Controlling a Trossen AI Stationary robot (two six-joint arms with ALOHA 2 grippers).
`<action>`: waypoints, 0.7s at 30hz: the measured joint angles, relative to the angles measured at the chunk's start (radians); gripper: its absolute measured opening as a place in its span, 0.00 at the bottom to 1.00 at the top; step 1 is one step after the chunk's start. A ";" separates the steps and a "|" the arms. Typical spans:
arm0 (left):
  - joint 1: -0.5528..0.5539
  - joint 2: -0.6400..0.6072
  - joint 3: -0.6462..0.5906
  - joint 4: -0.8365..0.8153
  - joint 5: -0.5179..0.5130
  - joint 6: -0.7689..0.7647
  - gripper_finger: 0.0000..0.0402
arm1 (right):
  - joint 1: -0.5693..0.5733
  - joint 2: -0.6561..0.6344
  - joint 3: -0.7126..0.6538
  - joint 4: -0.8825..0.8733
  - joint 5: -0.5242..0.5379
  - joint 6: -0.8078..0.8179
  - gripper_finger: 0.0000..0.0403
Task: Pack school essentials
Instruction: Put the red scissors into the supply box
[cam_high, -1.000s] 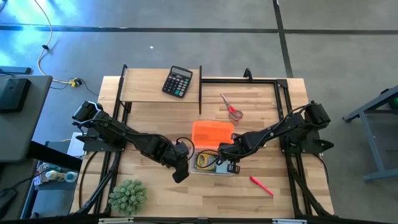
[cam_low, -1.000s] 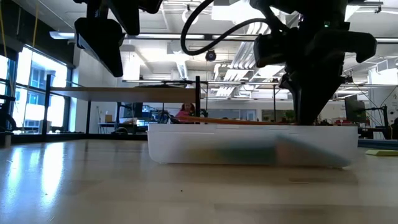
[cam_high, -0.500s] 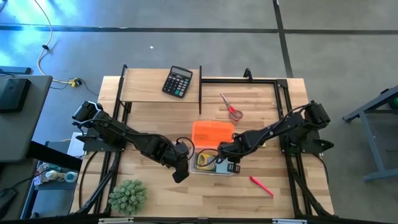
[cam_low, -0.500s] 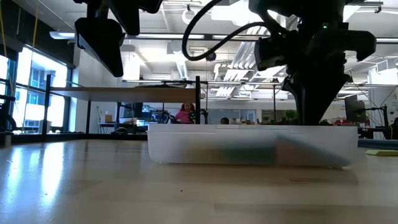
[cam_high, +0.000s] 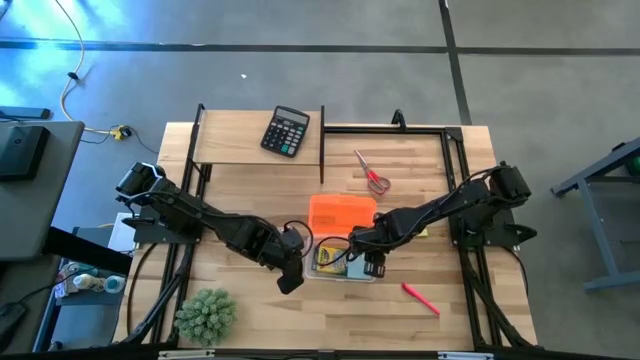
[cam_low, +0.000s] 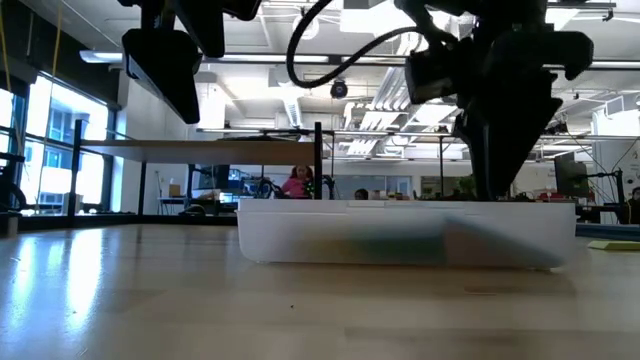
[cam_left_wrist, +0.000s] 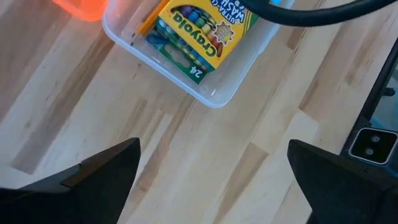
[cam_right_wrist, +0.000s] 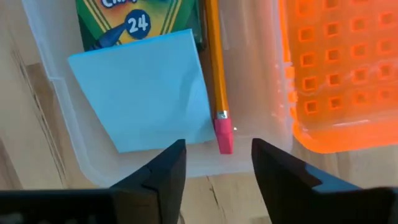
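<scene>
The right gripper (cam_high: 368, 262) hangs over the right end of the clear plastic box (cam_high: 345, 274), its fingers (cam_right_wrist: 152, 180) parted with nothing between them. Just beyond them, inside the box, lies the light-blue note pad (cam_right_wrist: 144, 98), slightly skewed, overlapping the end of the crayon pack (cam_right_wrist: 132, 18). Beside the pad lies the pencil (cam_right_wrist: 214, 68), its long axis running along the box's length, pink eraser end toward the gripper and touching the pad's edge. The orange lid (cam_high: 341, 215) sits against the far side of the box.

The left gripper (cam_high: 290, 275) hovers above the table beside the box's left end, fingers (cam_left_wrist: 99, 171) spread wide and empty.

The table (cam_high: 250, 190) is pale wood planking. On it, well apart from the box, the red-handled scissors (cam_high: 372, 174) lie diagonally, handles toward the near right. The red pen (cam_high: 421, 298) lies diagonally near the front right. A black calculator (cam_high: 286, 131) sits at the back; a green spiky plant (cam_high: 206, 315) stands at the front left corner. The low view shows a bright open workshop with ceiling lights behind the table.
</scene>
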 joint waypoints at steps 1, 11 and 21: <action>0.000 0.000 0.000 0.000 -0.009 0.013 0.98 | 0.000 -0.001 0.010 -0.014 0.006 0.000 0.44; 0.001 -0.036 0.000 -0.053 -0.002 0.166 0.98 | -0.006 -0.060 0.093 -0.071 0.094 0.064 0.44; 0.044 -0.135 0.001 -0.123 -0.007 0.330 0.98 | -0.051 -0.211 0.108 -0.142 0.230 0.221 0.44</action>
